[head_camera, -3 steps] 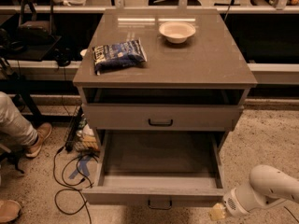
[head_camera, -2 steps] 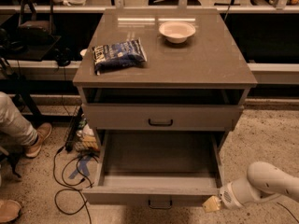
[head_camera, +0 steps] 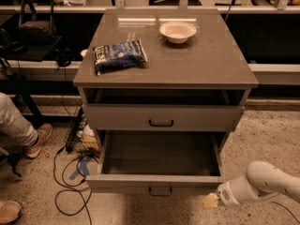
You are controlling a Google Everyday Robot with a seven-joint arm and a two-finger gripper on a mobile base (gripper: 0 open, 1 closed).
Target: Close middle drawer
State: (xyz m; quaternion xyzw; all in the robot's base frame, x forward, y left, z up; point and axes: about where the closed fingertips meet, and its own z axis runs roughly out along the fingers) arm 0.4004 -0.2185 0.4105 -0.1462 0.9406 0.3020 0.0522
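The middle drawer [head_camera: 159,183] is pulled far out of the grey cabinet [head_camera: 206,69]. Its plain grey inside is empty. A small black bar handle [head_camera: 160,190] sits centred on its low front. My gripper [head_camera: 211,201] is at the end of the white arm [head_camera: 262,184], low on the right. It sits just below and slightly to the left of the drawer front's right corner, very close to it. I cannot tell whether it touches the front. The drawer above [head_camera: 161,117], with its own black handle, is almost closed.
A blue chip bag [head_camera: 119,55] and a white bowl [head_camera: 177,31] lie on the cabinet top. A seated person's leg and shoes [head_camera: 28,135] are at the left. Cables [head_camera: 70,182] lie on the floor by the drawer's left side. Dark shelving stands behind.
My gripper has moved a little left and up, closer to the right corner of the open drawer's front. The drawer has moved in a little.
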